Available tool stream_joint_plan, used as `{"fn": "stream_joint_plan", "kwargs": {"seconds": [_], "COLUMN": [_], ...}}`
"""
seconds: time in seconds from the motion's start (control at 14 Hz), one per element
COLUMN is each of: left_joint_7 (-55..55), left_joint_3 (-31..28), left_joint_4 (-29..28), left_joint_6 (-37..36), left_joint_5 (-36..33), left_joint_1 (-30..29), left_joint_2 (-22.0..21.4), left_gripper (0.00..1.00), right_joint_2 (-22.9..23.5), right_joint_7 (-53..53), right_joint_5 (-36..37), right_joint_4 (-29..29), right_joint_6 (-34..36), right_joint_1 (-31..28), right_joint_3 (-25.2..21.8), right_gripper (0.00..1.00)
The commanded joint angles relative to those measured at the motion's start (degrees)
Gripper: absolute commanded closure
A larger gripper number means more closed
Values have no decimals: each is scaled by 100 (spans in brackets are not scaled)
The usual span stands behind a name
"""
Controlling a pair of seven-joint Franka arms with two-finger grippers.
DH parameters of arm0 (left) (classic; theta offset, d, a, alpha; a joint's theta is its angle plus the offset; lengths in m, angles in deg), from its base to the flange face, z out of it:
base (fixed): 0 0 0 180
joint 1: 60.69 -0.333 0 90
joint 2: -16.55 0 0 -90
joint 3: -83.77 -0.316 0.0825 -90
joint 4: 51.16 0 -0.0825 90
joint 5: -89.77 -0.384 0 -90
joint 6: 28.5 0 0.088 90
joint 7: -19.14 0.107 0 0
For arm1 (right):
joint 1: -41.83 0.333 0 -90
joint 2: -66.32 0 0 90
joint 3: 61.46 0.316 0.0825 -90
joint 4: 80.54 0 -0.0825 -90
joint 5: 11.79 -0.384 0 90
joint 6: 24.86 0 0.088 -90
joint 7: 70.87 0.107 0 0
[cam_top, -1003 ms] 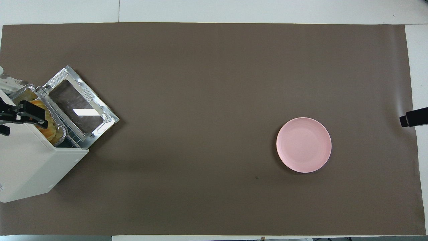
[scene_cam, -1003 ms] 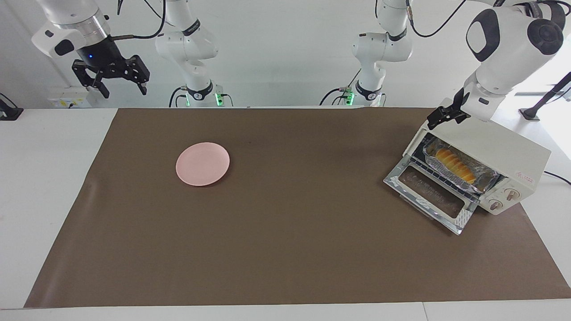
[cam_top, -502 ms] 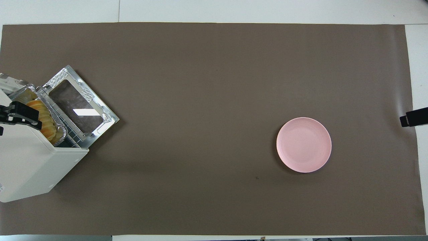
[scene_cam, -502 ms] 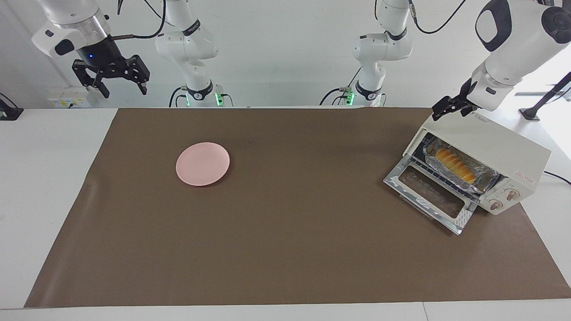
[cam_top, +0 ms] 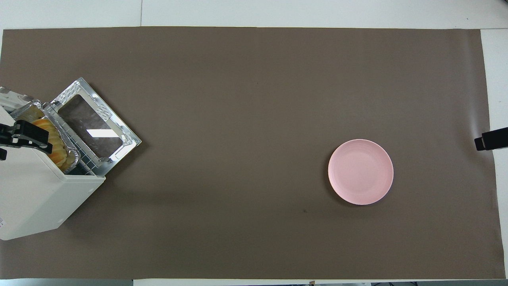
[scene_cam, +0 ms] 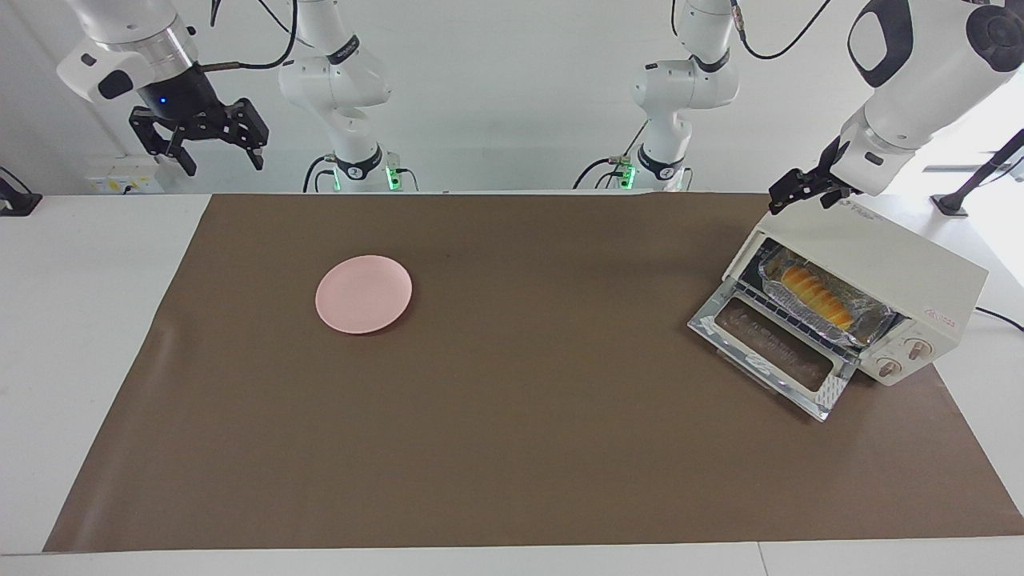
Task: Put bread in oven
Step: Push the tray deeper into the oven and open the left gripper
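Left tool [scene_cam: 788, 198] hovers over oven [scene_cam: 872, 264] holding bread [scene_cam: 816, 294].

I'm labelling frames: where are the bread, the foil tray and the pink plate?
bread [scene_cam: 816, 295]: facing view, middle of the loaf.
foil tray [scene_cam: 876, 318]: facing view, crinkled end wall.
pink plate [cam_top: 360, 171]: overhead view, its centre.

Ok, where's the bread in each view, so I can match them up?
Facing view: the bread lies in the foil tray inside the open oven, at the picture's right.
Overhead view: the bread is at the left edge, partly under the left claw.
Shared landmark: the oven's dropped glass door.
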Motion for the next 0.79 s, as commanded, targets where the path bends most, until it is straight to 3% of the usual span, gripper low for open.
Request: {"fn": "stream_joint_plan", "kwargs": {"seconds": [0.0, 0.36, 0.72], "left_joint_7": [64, 213, 187], "left_joint_3": [37, 54, 72], "left_joint_4": [106, -175, -87], "left_joint_6": [-138, 107, 283], "left_joint_5": [81, -156, -103], "left_joint_1": [-63, 543, 561], "left_joint_2": [-20, -125, -90], "left_gripper": [0, 0, 0], "right_joint_2": [-144, -144, -144], "right_joint_7": [80, 80, 80], "right_joint_5": [25, 25, 34], "right_joint_4": [167, 167, 167], "right_joint_6": [-12, -12, -12], "right_joint_1": [-8, -8, -8], "right_joint_3": [14, 14, 14], "right_gripper": [0, 0, 0]}}
